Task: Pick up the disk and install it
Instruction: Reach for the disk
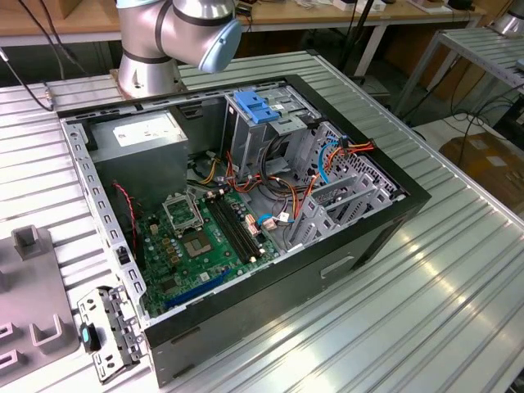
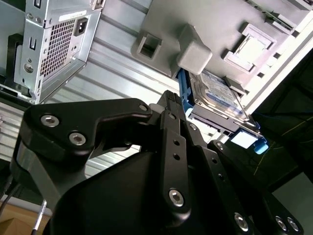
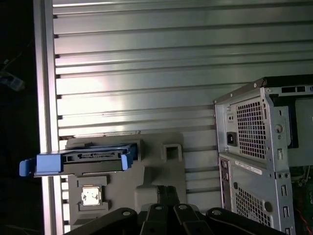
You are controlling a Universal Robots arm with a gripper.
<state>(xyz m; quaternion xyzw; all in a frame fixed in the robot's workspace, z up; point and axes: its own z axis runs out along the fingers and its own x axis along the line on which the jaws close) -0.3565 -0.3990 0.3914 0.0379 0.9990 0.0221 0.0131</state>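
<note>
The disk (image 2: 218, 94), silver-grey with a label and a blue carrier bracket, rests in a slot of a grey fixture tray (image 2: 215, 24). In the first wrist view it shows edge-on as the disk (image 3: 83, 157), with the bracket's blue ends sticking out on both sides. My gripper (image 2: 171, 106) hangs a short way off the disk, and its black fingers meet with nothing between them. In the first wrist view the gripper (image 3: 164, 191) points at the fixture tray (image 3: 161, 171), beside the disk and clear of it.
The open computer case (image 1: 393, 213) lies on the ribbed metal table (image 1: 458, 311), with the motherboard, cables, a grey power supply (image 1: 143, 135) and a blue latch (image 1: 258, 106) inside. The arm's base (image 1: 151, 49) stands behind it. The fixture (image 1: 29, 278) and a metal bracket (image 1: 110, 327) lie at the exterior view's left.
</note>
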